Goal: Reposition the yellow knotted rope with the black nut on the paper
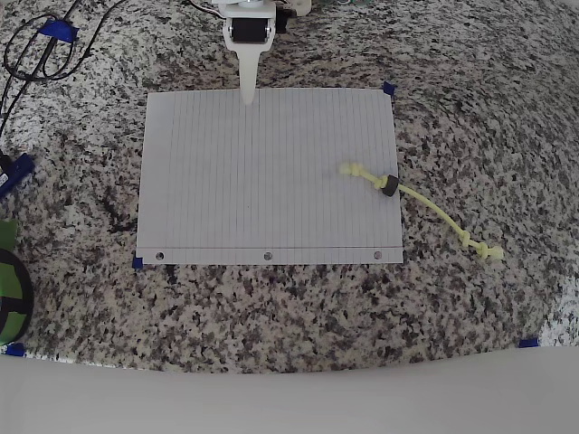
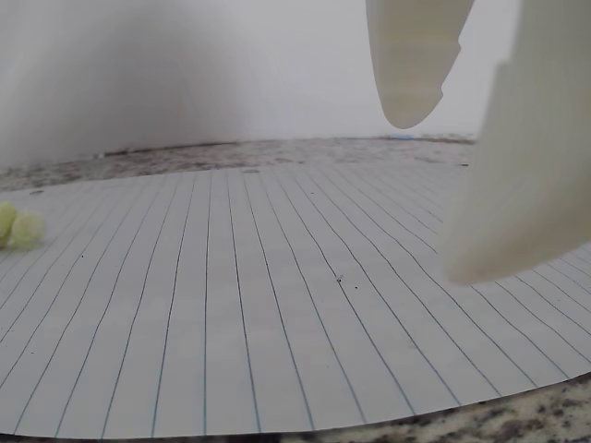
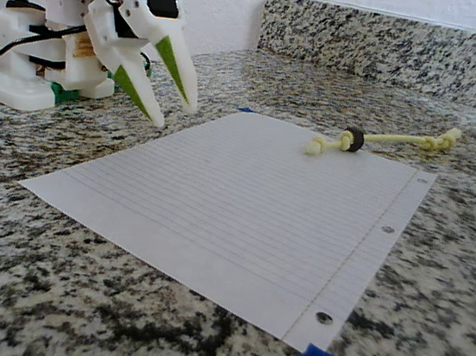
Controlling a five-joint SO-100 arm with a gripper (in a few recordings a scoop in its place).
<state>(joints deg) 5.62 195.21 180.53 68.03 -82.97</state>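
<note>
- Where the overhead view cuts the arm off at the top edge, only the white gripper (image 1: 247, 90) shows as a single tapering point, its tip over the far edge of the paper (image 1: 262, 172); from here I cannot tell how the fingers stand.
- In the same view the yellow knotted rope (image 1: 425, 206) lies at the sheet's right edge — one knotted end on the paper, the rest running off diagonally across the speckled granite counter (image 1: 470, 108), the other knot well clear of the sheet. The black nut (image 1: 390, 187) sits on the cord right at the paper's edge. Three punched holes line the near edge, and blue tape tabs (image 1: 389, 89) mark the corners.
- In the wrist view two pale fingers (image 2: 416, 55) hang blurred over the lined sheet, the nearer one cut off by the right edge; a plain gap lies between them and nothing is in it. A blurred yellow-green lump (image 2: 17, 227) at the left edge is the rope's knot; the nut is not to be made out here.
- The fixed view shows what the overhead hides: the gripper (image 3: 175, 113) has its two white fingers spread apart, green on their inner faces, empty, tips just above the counter beside the paper's far left corner. The rope (image 3: 382, 139) rests at the far corner, nut (image 3: 353, 139) upright on the cord, well apart from the gripper.
</note>
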